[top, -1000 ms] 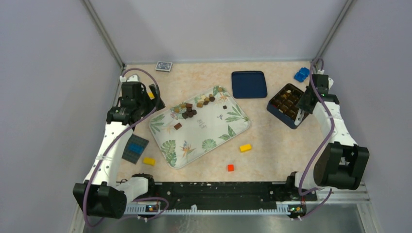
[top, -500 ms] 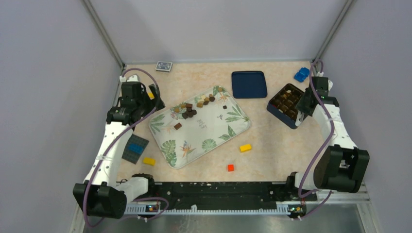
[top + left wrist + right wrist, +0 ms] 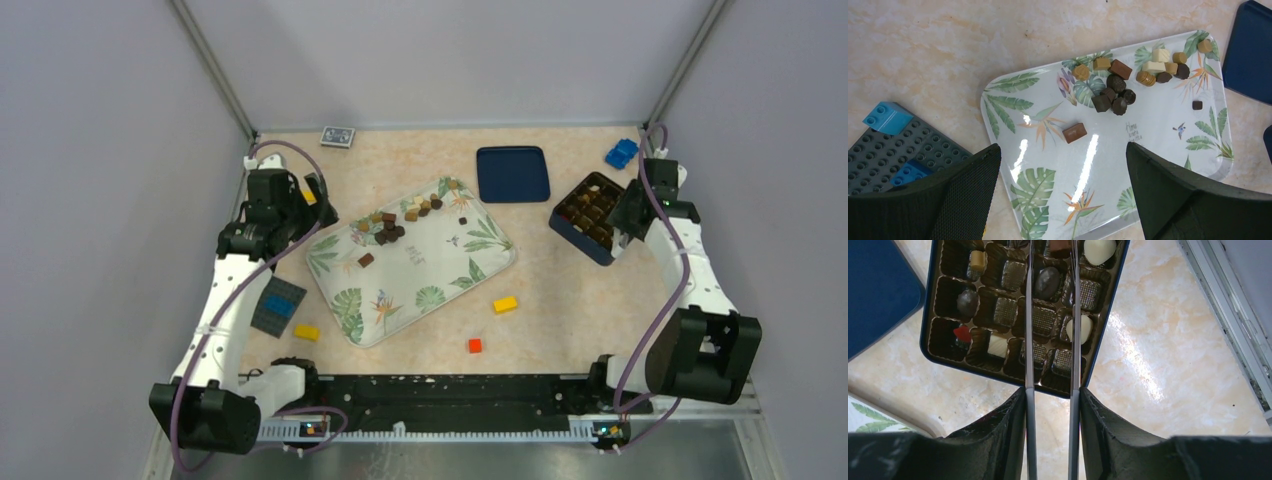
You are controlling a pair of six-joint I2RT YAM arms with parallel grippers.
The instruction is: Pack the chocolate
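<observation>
Loose chocolate (image 3: pixel 400 215) lies in a cluster at the far end of the leaf-print tray (image 3: pixel 440 280); in the left wrist view the pieces (image 3: pixel 1118 90) are dark brown, light brown and cream, with one brown bar apart (image 3: pixel 1074 132). My left gripper (image 3: pixel 320 205) is open and empty above the tray's left end (image 3: pixel 1063 165). The blue chocolate box (image 3: pixel 590 213) has a brown insert, with several cells filled (image 3: pixel 998 315). My right gripper (image 3: pixel 628 215) is over the box's near edge (image 3: pixel 1050 392), partly open around thin metal tweezers (image 3: pixel 1029 340) whose blades stand apart; their tips are out of view.
The blue box lid (image 3: pixel 512 173) lies left of the box. Yellow bricks (image 3: pixel 505 304) (image 3: pixel 306 332), a red brick (image 3: pixel 474 345), a grey baseplate (image 3: pixel 278 305), a blue brick (image 3: pixel 621 152) and a card deck (image 3: pixel 337 137) lie around. Walls are close on both sides.
My right wrist has shifted slightly toward the near side over the box. The left arm and the chocolate have not moved.
</observation>
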